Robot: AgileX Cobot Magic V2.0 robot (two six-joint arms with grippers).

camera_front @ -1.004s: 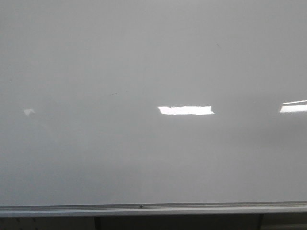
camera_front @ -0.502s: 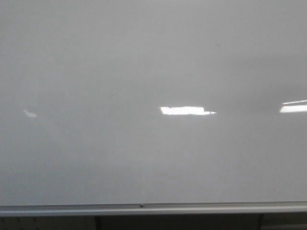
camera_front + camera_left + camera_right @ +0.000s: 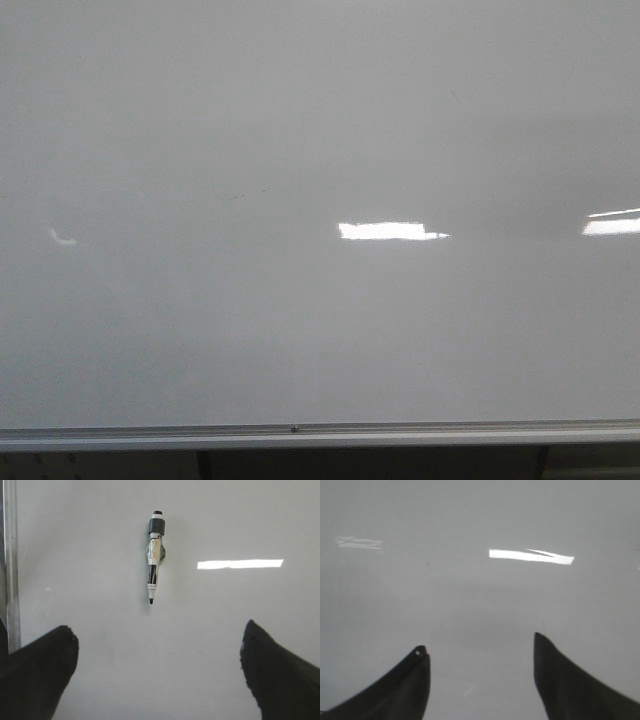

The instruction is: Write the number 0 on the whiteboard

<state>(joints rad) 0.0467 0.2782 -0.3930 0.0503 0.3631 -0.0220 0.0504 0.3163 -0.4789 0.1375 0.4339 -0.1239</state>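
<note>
- Left wrist view: the left hand (image 3: pixel 157 630) was spread wide and empty, its two dark fingertips framing bare board.
- A marker (image 3: pixel 154 555) lay against the whiteboard (image 3: pixel 240 520) beyond those fingertips, well apart from them. Its black writing tip was uncapped and pointed toward the hand. Nothing gripped it.
- In the right wrist view the right hand (image 3: pixel 479 642) was also open wide and held nothing, with only glossy grey surface ahead of it.
- From the front, the silver rail (image 3: pixel 400 434) ran along the bottom edge, and neither arm showed in that view.
- The only change in the front view over the last second was in the glare. The small bright patch at the left (image 3: pixel 62 238) had thinned from a wedge to a faint curved sliver, and the central light reflection (image 3: pixel 390 231) had narrowed on its left and slid slightly right.
- That probably meant something off-camera was moving in front of the lights. No ink had been added.
- The number 0 was nowhere on the board in any view. I judged the writing not yet begun, with picking up the marker as the step in hand.
</note>
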